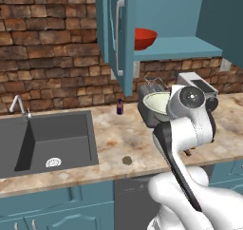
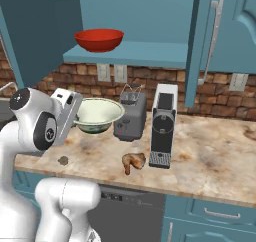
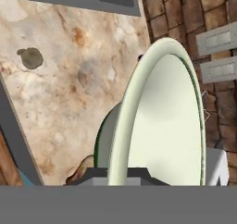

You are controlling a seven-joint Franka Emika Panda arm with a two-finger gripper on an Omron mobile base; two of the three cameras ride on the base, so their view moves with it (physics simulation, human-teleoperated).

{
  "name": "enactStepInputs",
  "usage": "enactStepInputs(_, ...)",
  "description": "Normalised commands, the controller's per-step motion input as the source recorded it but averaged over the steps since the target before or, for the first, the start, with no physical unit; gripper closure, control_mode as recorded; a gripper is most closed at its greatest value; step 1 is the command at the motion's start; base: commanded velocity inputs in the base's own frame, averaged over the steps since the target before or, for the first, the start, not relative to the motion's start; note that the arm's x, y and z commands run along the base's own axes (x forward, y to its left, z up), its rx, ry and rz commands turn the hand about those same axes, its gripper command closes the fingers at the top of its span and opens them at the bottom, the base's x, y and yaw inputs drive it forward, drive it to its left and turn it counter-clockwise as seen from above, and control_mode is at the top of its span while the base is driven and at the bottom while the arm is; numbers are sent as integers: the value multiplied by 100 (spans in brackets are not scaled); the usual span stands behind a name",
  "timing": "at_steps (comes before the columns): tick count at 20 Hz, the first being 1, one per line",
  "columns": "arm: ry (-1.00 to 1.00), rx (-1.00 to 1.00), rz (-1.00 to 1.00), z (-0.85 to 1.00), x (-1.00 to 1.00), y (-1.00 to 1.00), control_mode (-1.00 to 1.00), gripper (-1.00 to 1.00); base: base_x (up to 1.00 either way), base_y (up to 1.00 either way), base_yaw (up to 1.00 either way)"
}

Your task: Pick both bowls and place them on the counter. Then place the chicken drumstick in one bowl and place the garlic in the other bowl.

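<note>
Held by its rim in the shut jaws, the cream-green bowl [image 3: 157, 121] is carried above the surface [image 2: 210, 151] beside the toaster [image 2: 131, 120], where it could be knocked and slip, while the red bowl [image 2: 99, 39] is left on the cabinet shelf [image 2: 145, 53].

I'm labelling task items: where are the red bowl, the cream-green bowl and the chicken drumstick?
red bowl [image 2: 99, 39]: right base view, outer front wall.
cream-green bowl [image 2: 97, 111]: right base view, inner surface.
chicken drumstick [image 2: 133, 161]: right base view, meaty middle.
</note>
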Motion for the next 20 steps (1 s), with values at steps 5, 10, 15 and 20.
enactStepInputs(5,16,-4,0,-56,1,1,-100,100,0,0,0)
enactStepInputs(10,11,-3,0,-54,19,5,-100,100,0,0,0)
enactStepInputs(15,3,-1,0,-46,30,0,-100,100,0,0,0)
enactStepInputs(20,2,0,0,-54,27,0,-100,100,0,0,0)
